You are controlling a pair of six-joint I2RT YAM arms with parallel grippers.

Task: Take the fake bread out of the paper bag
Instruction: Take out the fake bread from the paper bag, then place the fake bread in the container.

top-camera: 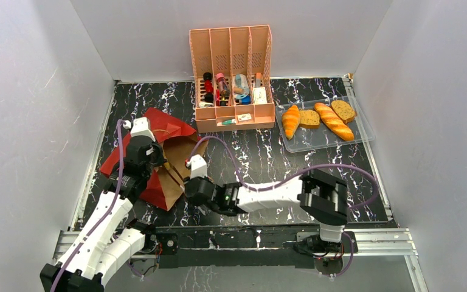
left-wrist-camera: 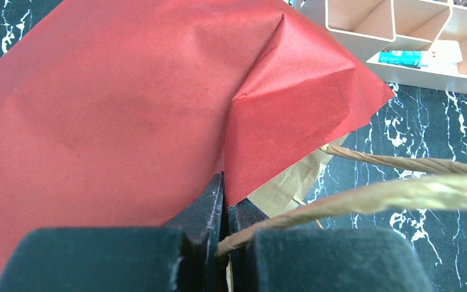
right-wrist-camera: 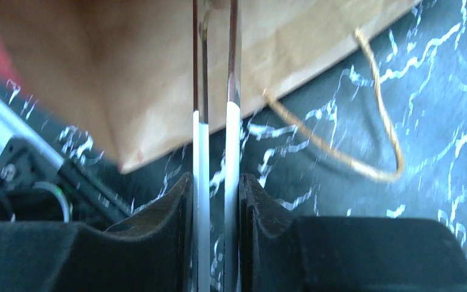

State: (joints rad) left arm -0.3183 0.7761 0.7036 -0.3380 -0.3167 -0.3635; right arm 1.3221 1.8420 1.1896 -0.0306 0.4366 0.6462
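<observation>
the paper bag (top-camera: 158, 131) is lying on its side at the left of the table (top-camera: 267, 164), with its red base pointing toward the back corner and its brown mouth facing the arms. the left gripper (left-wrist-camera: 226, 198) is sitting fully closed, pinching the bag just where a twine handle (left-wrist-camera: 401, 191) is running in between its pads. i'd guess it is anchoring the bag so it isn't sliding while the other arm is working.

the right gripper (right-wrist-camera: 216, 121) is reaching across low to the near edge of the mouth, its jaws standing only a sliver apart. whether any paper is caught at the tips i cannot tell. the second handle (right-wrist-camera: 365, 164) is lying slack on the table just beside it.

the fake bread (top-camera: 333, 120) is lying in the clear tray (top-camera: 365, 131) at the far right, well apart from the bag and beside the pink organizer (top-camera: 231, 42). it is showing four pieces: a croissant (top-camera: 290, 120), a baguette and two brown slices. to me the job is looking mostly done, though the bag's inside is hidden, so i can't say whether any piece is left in there.
</observation>
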